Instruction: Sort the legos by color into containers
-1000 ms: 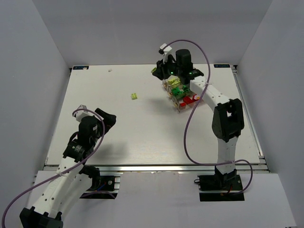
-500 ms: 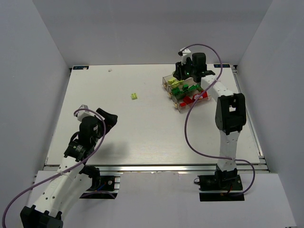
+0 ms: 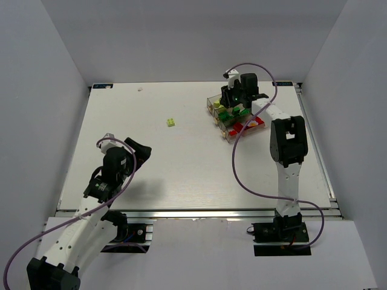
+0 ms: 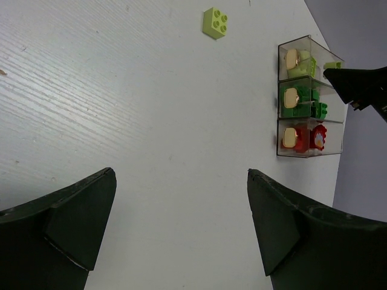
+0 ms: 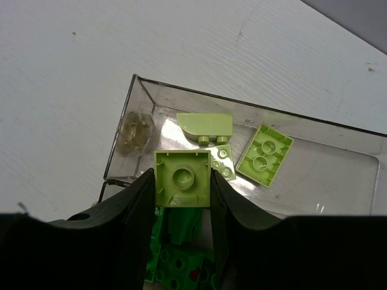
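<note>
My right gripper [image 5: 182, 184] is shut on a pale yellow-green lego [image 5: 182, 179], its hollow underside facing the camera, held above the row of clear containers [image 3: 237, 116]. Below it the end bin [image 5: 338, 181] holds three pale yellow-green legos [image 5: 264, 153]; dark green legos [image 5: 175, 254] lie in the bin beside it. In the left wrist view the three bins [image 4: 308, 99] hold pale, dark green and red legos. One pale yellow-green lego [image 3: 172, 122] lies loose on the table, also in the left wrist view [image 4: 216, 22]. My left gripper [image 4: 181, 229] is open and empty, far from it.
The white table [image 3: 181, 163] ends in a metal rail at its near edge and is walled in by grey panels on three sides. The right arm's purple cable [image 3: 237, 175] loops over the table to the left of the arm.
My right gripper has swung right from the containers' far-left end, then settled back over them with the pale lego. The left arm has shifted slightly.
</note>
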Tool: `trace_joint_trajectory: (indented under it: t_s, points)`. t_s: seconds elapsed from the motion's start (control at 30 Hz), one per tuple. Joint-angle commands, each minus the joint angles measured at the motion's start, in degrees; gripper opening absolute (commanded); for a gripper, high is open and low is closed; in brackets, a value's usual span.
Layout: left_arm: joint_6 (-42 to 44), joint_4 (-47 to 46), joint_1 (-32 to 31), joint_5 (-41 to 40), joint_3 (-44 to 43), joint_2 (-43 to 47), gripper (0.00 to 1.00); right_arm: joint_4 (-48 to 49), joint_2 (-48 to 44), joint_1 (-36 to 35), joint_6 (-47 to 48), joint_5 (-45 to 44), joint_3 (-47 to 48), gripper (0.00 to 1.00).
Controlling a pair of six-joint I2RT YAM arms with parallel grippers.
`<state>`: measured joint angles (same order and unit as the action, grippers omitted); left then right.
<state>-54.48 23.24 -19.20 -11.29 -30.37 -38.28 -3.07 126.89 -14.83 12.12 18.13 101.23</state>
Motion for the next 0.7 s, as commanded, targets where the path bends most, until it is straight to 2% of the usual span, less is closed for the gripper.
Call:
trace_joint_trajectory:
  t_s: [0.0,0.13,0.2,0.3,0.47,0.57,0.6,0.67]
  points:
    - [-0.2,-1.5,0.0,0.8,0.7,-0.3,0.98,2.5,0.7,0.2,1.6,-0.7,3.0,0.42]
    - [-0.2,-1.8,0.0,1.0,0.6,-0.9,0.98,2.5,1.6,0.2,2.0,-1.0,3.8,0.52]
    - [-0.2,-1.9,0.0,1.1,0.4,-1.1,0.98,2.5,1.9,0.2,1.9,-0.9,4.0,0.63]
    - [-0.1,-2.1,0.0,1.1,0.2,-1.5,0.98,2.5,2.1,0.2,2.2,-0.9,4.3,0.71]
    - [-0.1,-2.3,0.0,1.2,0.1,-2.0,0.98,1.7,1.4,0.2,2.8,1.3,5.7,0.72]
    - [-0.1,-2.7,0.0,1.4,0.3,-2.2,0.98,-0.9,-0.4,0.2,5.5,8.7,6.2,0.81]
    - [-0.1,-2.9,0.0,1.4,0.4,-2.4,0.98,-1.1,-0.8,0.2,5.6,12.7,6.0,0.89]
    - [-0.2,-3.1,0.0,1.4,0.6,-2.6,0.98,-1.7,-2.1,-0.2,5.7,17.5,5.6,0.89]
